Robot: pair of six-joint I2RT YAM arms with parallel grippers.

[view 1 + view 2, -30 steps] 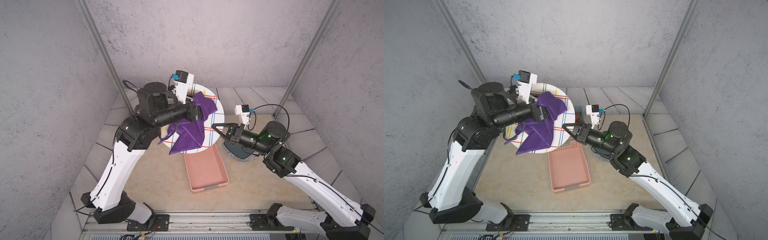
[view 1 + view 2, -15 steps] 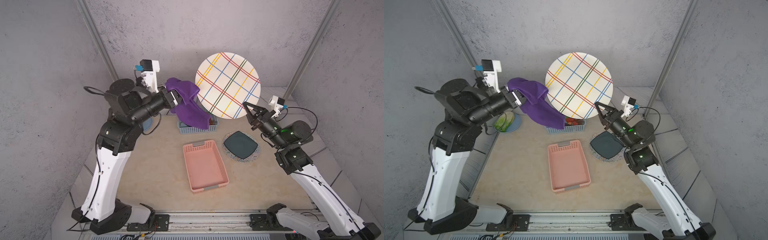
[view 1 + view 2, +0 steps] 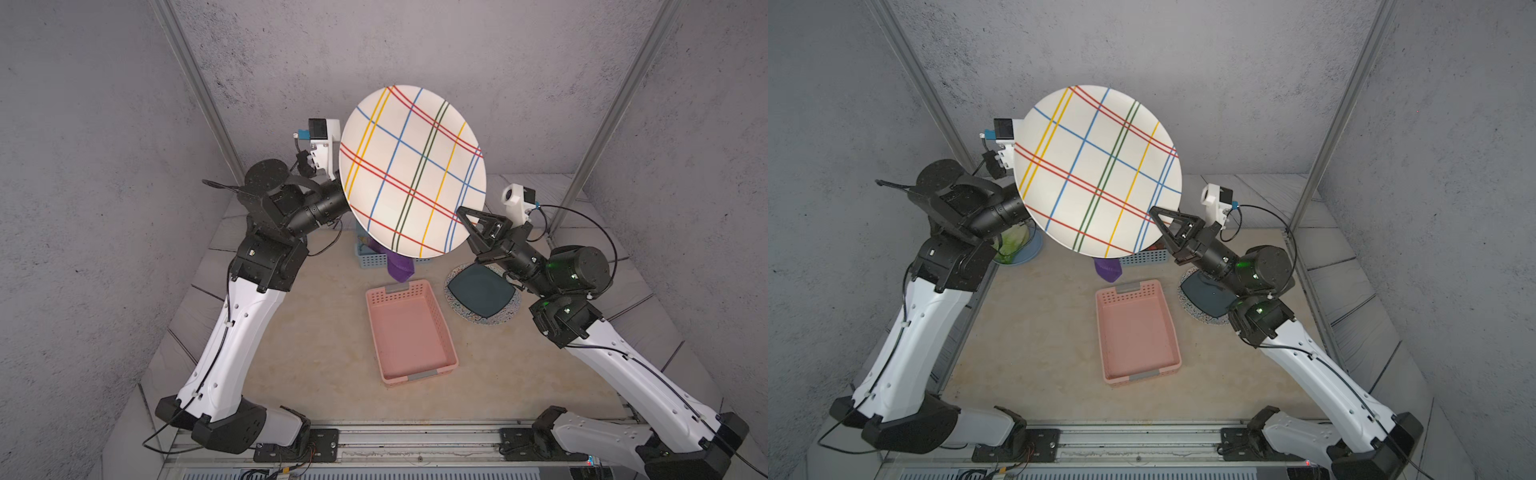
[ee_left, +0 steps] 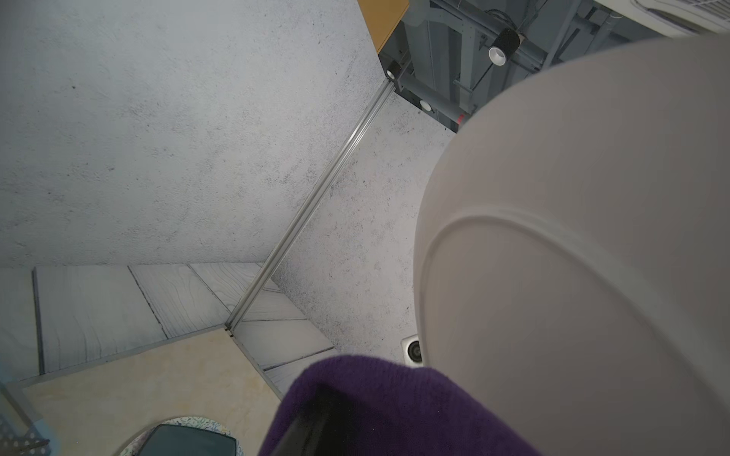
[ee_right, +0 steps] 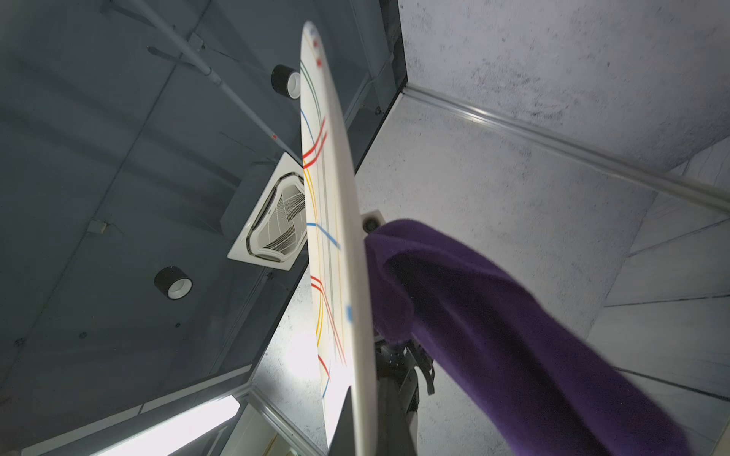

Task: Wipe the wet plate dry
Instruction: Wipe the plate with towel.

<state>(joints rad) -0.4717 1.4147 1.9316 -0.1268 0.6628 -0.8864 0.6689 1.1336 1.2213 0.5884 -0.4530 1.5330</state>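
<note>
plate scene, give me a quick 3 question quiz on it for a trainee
1. True or false: in both top views the plate shows its plain back.
2. The purple cloth, clamped in the left gripper, sits against the plate's: A striped face; B plain back; C top rim.
3. Fill in: the right gripper is shut on the plate's ____.

Key: 1 false; 2 B; 3 rim.
</note>
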